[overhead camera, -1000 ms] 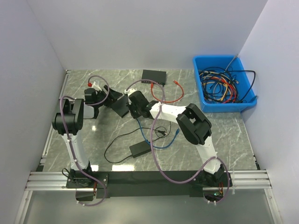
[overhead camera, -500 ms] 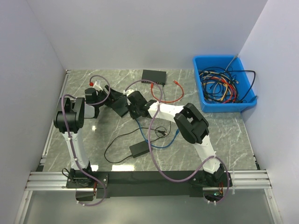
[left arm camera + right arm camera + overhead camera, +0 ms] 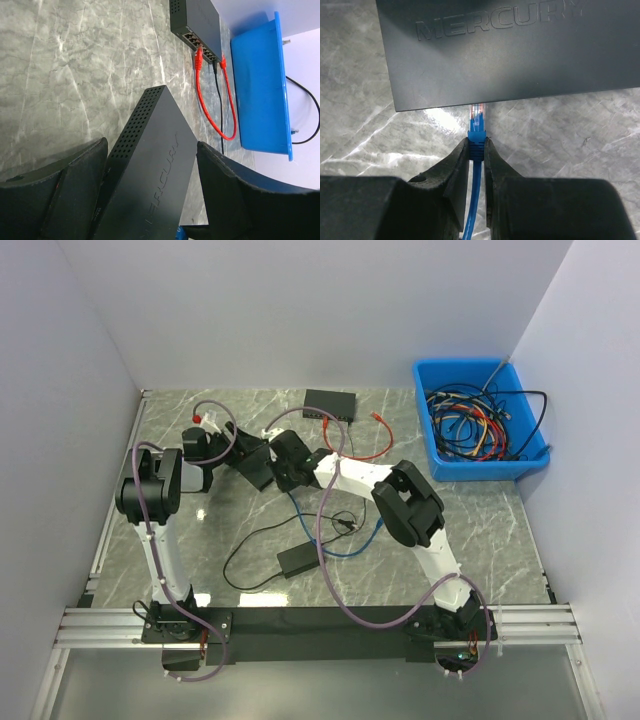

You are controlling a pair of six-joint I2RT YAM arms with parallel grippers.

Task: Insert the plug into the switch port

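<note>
Step in hand: final approach before insertion. Left fingers [image 3: 75, 175] were clamped across the switch [image 3: 150, 165], held tilted off the desk [image 3: 75, 60] at frame centre. Right fingers [image 3: 452, 167] pinched the blue plug [image 3: 478, 120], its clear tip at the switch's lower edge; seating not visible. Next: align with 1 port, push straight in. Versus 1 s earlier, the right fingers had shifted toward the upper left, closing on the switch.

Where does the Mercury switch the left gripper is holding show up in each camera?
Top external: Mercury switch, left of centre.
Left wrist: switch fills the centre and bottom.
Right wrist: switch across the top, above the blue plug.
Shared landmark: embossed MERCURY lettering, both wrist views.
</note>
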